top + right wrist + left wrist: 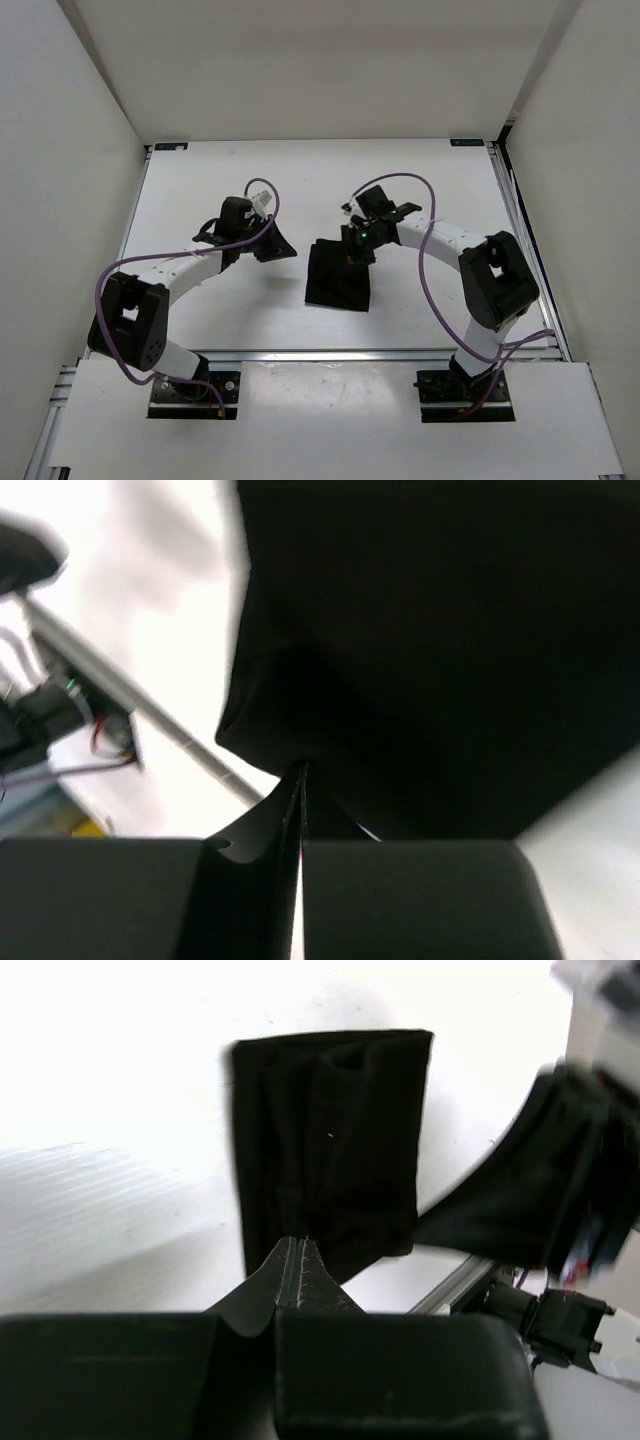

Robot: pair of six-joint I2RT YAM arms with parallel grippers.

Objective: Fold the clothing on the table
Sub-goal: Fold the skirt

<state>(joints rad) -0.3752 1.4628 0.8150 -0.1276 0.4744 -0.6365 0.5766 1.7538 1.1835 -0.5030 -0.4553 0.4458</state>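
One clothing [338,282] – long axis roughly near-to-far on table [200,190]

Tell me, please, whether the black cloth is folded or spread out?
Folded: the cloth lies as a small compact rectangle with doubled layers showing, not spread flat.

left arm [170,272] elbow back near its base, forearm reaching inward; left gripper [272,246] fingers pressed together, holding nothing. right arm [440,238] arcs inward from a raised elbow; right gripper [356,250] angled down, fingers shut above clothing [338,285], holding nothing.
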